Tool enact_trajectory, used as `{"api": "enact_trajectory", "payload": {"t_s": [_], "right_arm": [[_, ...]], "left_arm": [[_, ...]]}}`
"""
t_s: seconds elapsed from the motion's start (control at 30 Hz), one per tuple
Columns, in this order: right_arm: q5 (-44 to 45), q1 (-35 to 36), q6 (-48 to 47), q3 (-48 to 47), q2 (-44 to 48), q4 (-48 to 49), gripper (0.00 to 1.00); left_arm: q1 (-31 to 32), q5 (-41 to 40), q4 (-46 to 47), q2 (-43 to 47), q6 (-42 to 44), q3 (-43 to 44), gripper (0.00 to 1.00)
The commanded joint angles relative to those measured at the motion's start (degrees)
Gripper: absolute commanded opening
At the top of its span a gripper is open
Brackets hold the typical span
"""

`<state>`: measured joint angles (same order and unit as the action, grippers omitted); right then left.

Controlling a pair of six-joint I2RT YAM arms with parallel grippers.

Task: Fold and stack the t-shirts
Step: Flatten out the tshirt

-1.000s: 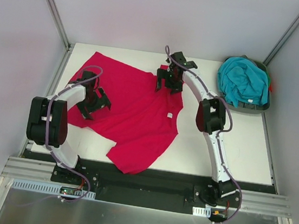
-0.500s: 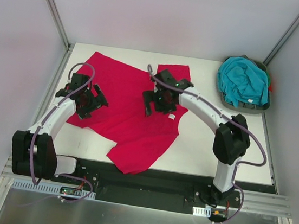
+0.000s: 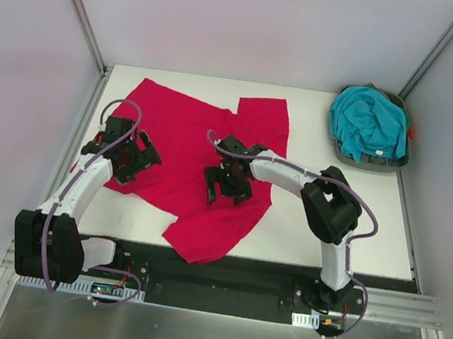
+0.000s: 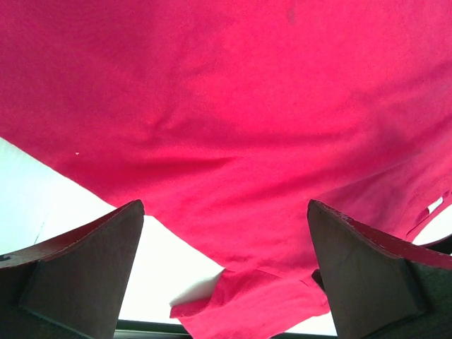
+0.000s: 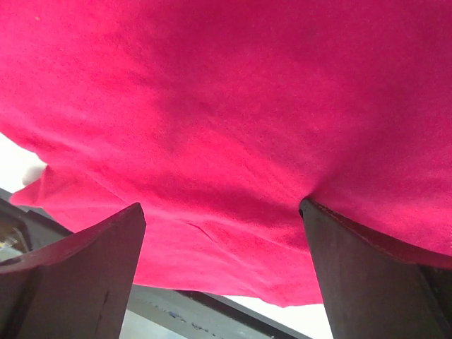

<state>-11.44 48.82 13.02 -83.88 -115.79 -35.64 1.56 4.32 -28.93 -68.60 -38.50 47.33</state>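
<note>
**Red tee spread on desk, both end effectors wide apart**

Red t-shirt [image 3: 184,144]: laid out rumpled over left and centre of desk [image 3: 285,234]. Far-right part lying flat by the far edge. Near corner hanging past the desk's front edge onto the black base plate [image 3: 263,277]. Left side close to the desk's left edge, with just a thin bare strip there.

Open room: wide bare stretch right of the red cloth, up to the tray [image 3: 374,162] in the far-right corner. Smaller bare patch at near-left.

Teal t-shirt [image 3: 369,121]: bunched in the tray, well apart from the red one.

Left end effector [image 3: 136,167]: over the shirt's left side, fingers spread wide, nothing pinched. In wrist view, cloth edge running diagonally, bare desk on the near side.

Right end effector [image 3: 226,196]: over the shirt's middle, likewise spread. One finger [image 5: 367,275] touching a pucker of cloth, no pinch.

White speck [image 4: 76,153] on the cloth in left wrist view, too small to read.
</note>
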Motion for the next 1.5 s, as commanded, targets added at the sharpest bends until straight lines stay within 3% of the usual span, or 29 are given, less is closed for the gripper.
{"api": "enact_trajectory", "payload": {"t_s": [0.0,0.27,0.4,0.53,0.7,0.87,0.93,1.47], "right_arm": [[0.63,-3.98,-0.09,4.68,0.65,0.04,0.96],[-2.44,-19.70,-10.63,13.73,3.98,-2.41,0.96],[-2.19,-27.18,-22.83,11.90,6.53,-6.10,0.96],[-1.12,-31.58,-25.58,7.69,10.57,-8.75,0.96],[-1.83,-32.29,-25.32,0.31,11.91,-8.57,0.96],[1.24,-32.38,-21.37,-6.82,4.80,-8.83,0.96],[-1.73,-32.29,-21.54,-8.49,1.46,-8.83,0.96],[-6.57,-32.29,-20.14,-14.99,-11.03,-4.88,0.96]], "left_arm": [[0.46,-2.12,0.10,0.40,0.09,0.21,0.99],[0.46,-1.24,0.10,-3.90,0.97,3.81,0.99],[0.55,-0.88,0.10,-5.93,-0.34,6.19,0.99],[0.63,-3.70,0.10,-7.60,0.44,9.61,0.99],[0.81,0.33,0.80,-15.58,2.20,15.41,0.99],[0.81,4.12,0.72,-27.44,3.87,23.32,0.99],[0.81,4.12,0.71,-31.40,4.05,25.43,0.99],[-0.33,-6.33,-6.48,-52.94,5.10,45.73,0.99]]}}
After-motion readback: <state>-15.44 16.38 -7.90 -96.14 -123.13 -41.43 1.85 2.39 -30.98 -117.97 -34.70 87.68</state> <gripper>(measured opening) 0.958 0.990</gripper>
